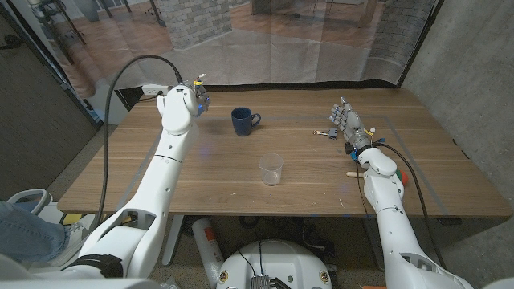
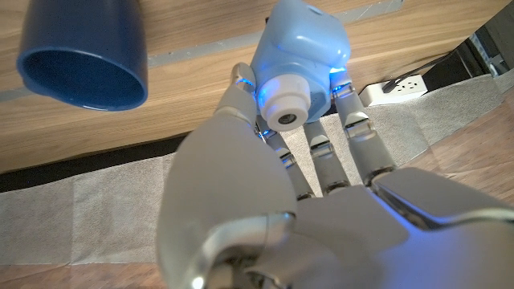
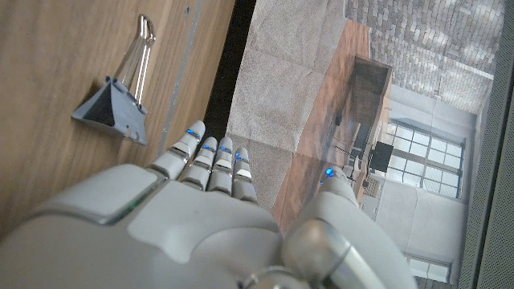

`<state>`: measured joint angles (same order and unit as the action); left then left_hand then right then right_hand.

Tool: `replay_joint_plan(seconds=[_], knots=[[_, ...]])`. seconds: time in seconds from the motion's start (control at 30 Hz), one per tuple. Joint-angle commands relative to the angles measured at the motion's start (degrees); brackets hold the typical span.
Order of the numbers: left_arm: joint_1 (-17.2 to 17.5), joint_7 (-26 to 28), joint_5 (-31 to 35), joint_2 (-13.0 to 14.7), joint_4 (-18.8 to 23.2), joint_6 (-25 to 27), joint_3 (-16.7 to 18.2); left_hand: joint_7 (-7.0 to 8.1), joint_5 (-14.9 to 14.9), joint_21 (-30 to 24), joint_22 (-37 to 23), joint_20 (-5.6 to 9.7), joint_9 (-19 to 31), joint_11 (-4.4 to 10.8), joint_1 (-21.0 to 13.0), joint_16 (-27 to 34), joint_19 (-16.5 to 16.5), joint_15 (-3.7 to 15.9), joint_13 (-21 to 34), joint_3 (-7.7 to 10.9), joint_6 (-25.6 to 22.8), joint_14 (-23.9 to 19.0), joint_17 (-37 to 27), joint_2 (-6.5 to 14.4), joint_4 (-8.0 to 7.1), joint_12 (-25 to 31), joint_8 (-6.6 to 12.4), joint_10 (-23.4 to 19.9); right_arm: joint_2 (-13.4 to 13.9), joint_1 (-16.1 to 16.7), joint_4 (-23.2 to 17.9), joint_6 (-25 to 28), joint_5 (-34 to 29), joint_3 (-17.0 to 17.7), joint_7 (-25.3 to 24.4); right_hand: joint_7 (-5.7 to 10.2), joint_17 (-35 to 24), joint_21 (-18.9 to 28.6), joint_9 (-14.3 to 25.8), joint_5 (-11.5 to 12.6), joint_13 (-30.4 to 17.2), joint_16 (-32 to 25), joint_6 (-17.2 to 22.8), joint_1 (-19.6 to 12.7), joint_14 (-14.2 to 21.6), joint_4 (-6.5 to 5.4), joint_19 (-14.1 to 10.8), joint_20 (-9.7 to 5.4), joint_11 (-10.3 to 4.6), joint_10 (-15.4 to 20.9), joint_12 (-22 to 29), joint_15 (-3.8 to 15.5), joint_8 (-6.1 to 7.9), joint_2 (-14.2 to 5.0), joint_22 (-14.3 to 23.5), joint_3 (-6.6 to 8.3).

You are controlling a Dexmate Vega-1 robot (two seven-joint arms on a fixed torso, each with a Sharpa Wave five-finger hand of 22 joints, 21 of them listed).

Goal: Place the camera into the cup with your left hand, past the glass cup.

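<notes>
Left robot hand (image 1: pixel 183 103): grips the pale blue camera (image 2: pixel 299 60), raised at 9 o'clock of the blue cup (image 1: pixel 243 121).
Glass cup (image 1: pixel 271 169): on bench (image 1: pixel 144 172), 5 o'clock of blue cup.
Right robot hand (image 1: pixel 347 122): empty, fingers extended, beside binder clip (image 3: pixel 116 100).

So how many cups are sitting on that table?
2: a dark blue mug toward the table's far side, near the left hand, and a clear glass cup nearer the middle. No others visible.

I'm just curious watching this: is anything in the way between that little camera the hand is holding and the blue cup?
Nothing visible is. The left hand holds the camera up beside the blue cup, with bare table between them. The glass cup stands nearer the robot, off that path.
</notes>
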<state>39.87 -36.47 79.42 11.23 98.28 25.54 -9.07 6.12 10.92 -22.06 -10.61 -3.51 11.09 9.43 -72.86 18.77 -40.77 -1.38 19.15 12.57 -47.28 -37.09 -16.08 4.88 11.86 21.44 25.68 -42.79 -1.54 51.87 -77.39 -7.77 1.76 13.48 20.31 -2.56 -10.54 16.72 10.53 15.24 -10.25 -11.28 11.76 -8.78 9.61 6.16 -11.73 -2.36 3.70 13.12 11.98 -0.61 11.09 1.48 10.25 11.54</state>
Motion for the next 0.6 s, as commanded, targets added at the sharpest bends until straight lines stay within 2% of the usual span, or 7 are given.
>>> replay_joint_plan(seconds=[0.03,0.6], knots=[[-0.2,0.45,-0.42,0.34,1.16,-2.93,-0.76,0.1,0.03,-0.02,-0.15,0.13,0.24,0.12,-1.43,0.01,0.44,12.29,3.57,5.12,-0.26,-5.32,-3.24,2.32,-4.86,0.19,0.23,-0.74,0.33,0.37,-0.58,0.26,0.43,0.38,0.19,-0.27,-0.13,-0.12,0.23,0.13,-0.2,-0.03,0.26,-0.19,0.26,-0.03,-0.54,-1.05,0.02,0.36,0.24,0.3,0.16,-0.37,0.2,-0.33],[-1.72,3.04,-2.13,0.9,0.23,-7.72,-1.84,0.41,-0.06,0.06,-0.11,0.26,0.24,0.37,-1.11,-0.21,0.74,12.67,4.22,5.51,-0.93,-5.77,-3.5,2.17,-4.9,0.02,0.4,-1.62,0.61,0.19,-0.24,0.34,0.73,1.1,0.19,-0.28,-0.13,-0.25,0.23,0.09,-0.2,0.02,0.19,-0.26,0.37,-0.01,-0.91,-1.05,-0.01,0.35,0.19,0.38,0.12,-0.44,0.2,-0.37]])
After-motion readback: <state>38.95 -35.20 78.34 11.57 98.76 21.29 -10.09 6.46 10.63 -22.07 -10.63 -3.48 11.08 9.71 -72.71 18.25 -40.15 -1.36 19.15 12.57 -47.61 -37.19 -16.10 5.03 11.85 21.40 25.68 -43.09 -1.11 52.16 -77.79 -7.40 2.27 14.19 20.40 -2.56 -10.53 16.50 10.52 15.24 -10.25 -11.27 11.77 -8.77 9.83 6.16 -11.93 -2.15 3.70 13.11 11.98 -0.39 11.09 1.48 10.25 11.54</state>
